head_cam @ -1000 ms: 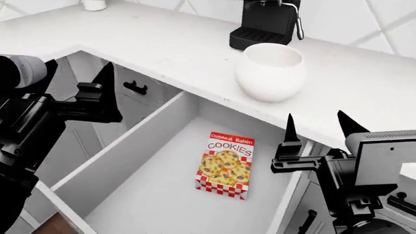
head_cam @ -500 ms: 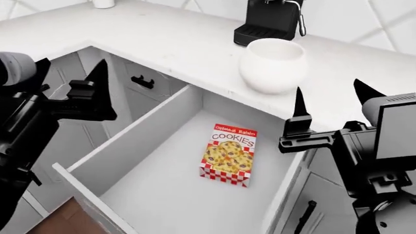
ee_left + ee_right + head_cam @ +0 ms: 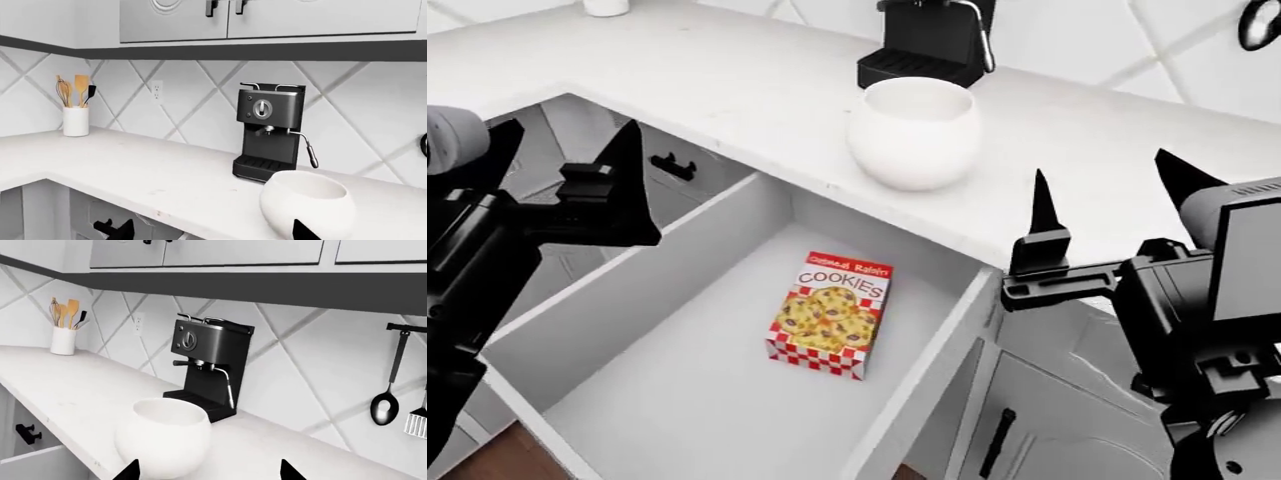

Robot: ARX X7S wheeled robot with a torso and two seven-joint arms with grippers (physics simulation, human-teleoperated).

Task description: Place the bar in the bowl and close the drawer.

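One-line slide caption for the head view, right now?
Cookie bar lies flat in the open drawer; white bowl waits on the counter.

The white countertop forms an L-shaped corner run. Behind the countertop, the wall is clad in white tiles with diagonal grey joints. A black espresso machine stands on the countertop against this wall. A white utensil holder stands well apart from it, near the corner. A wall outlet is mounted between them. Upper cabinets hang above. A black ladle hangs on the wall.
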